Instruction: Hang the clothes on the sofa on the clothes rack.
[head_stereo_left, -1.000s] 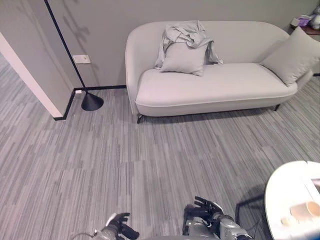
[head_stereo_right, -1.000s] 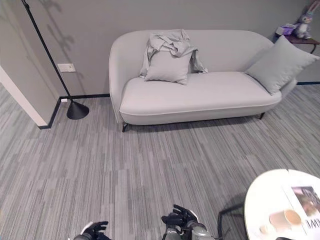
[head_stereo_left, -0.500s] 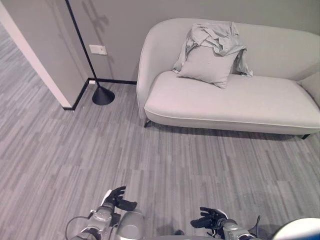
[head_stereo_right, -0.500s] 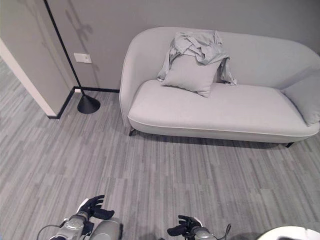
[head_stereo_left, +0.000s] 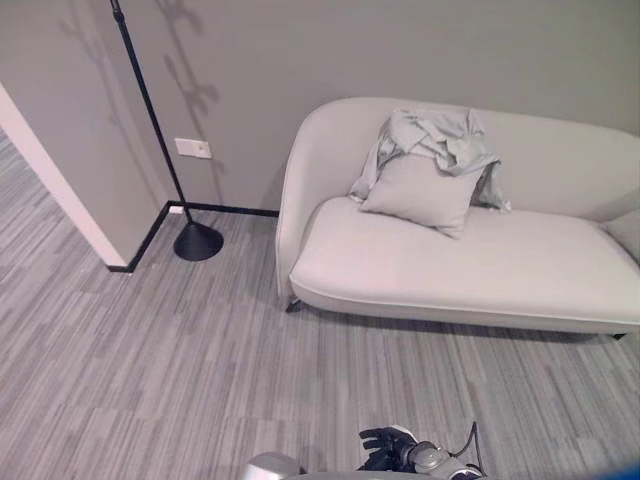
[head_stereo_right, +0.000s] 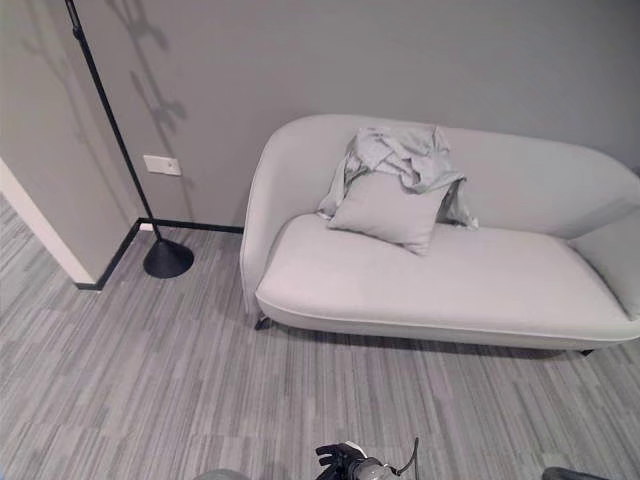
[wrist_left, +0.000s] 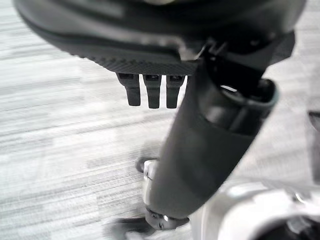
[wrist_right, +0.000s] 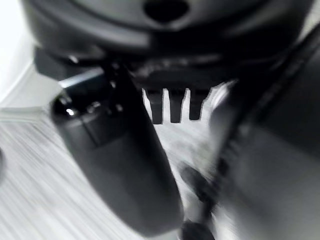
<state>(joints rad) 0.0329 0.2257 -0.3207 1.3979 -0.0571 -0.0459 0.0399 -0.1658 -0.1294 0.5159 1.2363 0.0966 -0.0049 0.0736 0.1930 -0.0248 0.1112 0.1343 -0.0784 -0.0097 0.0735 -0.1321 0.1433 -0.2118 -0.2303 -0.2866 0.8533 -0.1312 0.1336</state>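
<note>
From the head camera I see the sofa, pale grey, standing against the grey wall across a stretch of striped grey carpet. The clothes, a crumpled light grey garment, lie draped over the sofa's backrest and spill down behind and beside a square cushion that leans against the back, toward the sofa's left end. A second cushion shows at the sofa's right end, cut by the frame.

To the left of the sofa, a thin black pole rises from a round black base on the floor near the wall corner. A white wall socket sits just beside the pole.

My right hand shows at the bottom edge of the head view, low and well apart from the sofa. In its wrist view the right hand has its fingers hanging relaxed and straight, holding nothing. In the left wrist view the left hand likewise has its fingers straight and loose, empty, over the carpet.
</note>
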